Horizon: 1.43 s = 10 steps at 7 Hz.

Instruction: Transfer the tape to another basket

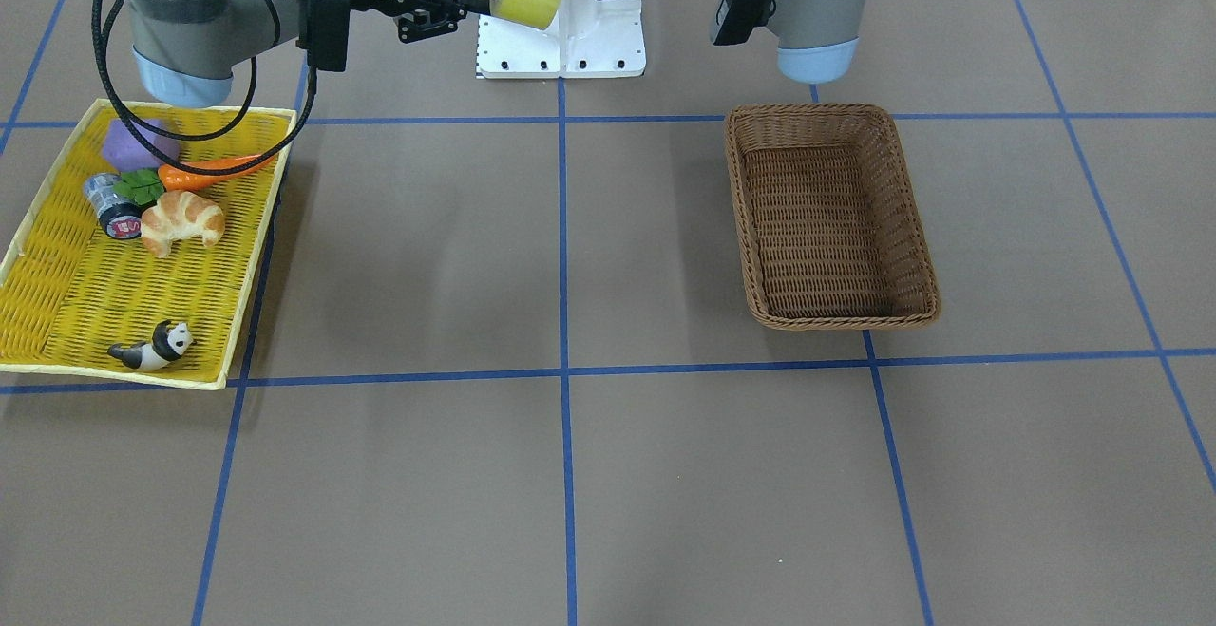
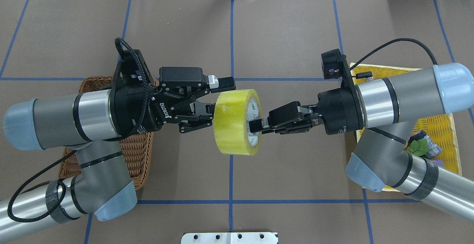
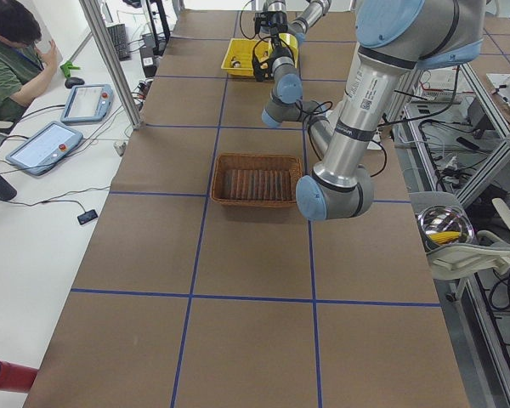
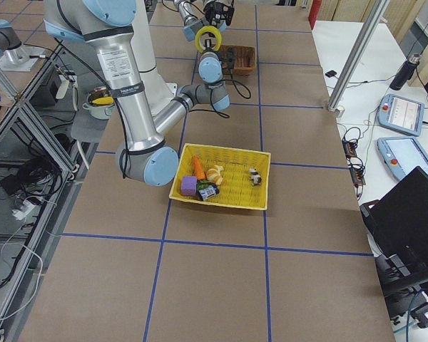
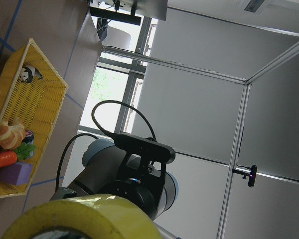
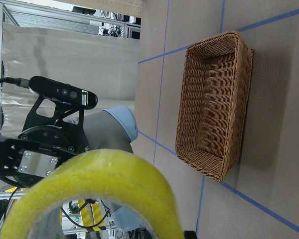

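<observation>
Aloft, the tape (image 2: 233, 122) sits in the right pincer (image 2: 256, 126) (rim-pinched).

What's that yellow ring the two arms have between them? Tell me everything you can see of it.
It is a wide roll of tape, translucent yellow, with a whitish core that bears green print. It hangs on edge in the air over the table. The right end effector grips its wall from the core side. The left end effector, open, reaches toward its other face. Whether they touch is unclear.
</observation>
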Tool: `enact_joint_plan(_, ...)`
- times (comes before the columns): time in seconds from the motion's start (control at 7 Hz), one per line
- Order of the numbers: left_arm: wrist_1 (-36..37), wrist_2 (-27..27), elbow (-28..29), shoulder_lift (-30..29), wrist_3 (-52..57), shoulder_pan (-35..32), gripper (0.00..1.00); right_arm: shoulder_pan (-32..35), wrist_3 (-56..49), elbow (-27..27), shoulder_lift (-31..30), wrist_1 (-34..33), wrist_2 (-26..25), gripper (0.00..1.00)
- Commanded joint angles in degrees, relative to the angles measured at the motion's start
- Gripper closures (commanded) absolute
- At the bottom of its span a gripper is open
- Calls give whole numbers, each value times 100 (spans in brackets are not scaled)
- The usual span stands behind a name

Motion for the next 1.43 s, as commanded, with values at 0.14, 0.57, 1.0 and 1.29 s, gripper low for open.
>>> enact_joint_plan(0.14,-52,-596,-30,218,383,9,100,6,130,9,23,7,-355,0)
enact_joint_plan(0.57,8,-882,-197,314,392,-357,100,679,-201,-113,-275,-80,124,0)
enact_joint_plan(1.0,1344,-2107,-30,438,505,-1997,100,2725,-2067,-1018,-206,-1284,2180,0)
enact_joint_plan(1.29,3242,-3468,-48,472,2263,-2826,100,3571,-4410,-1020,-215,-3506,1853,0)
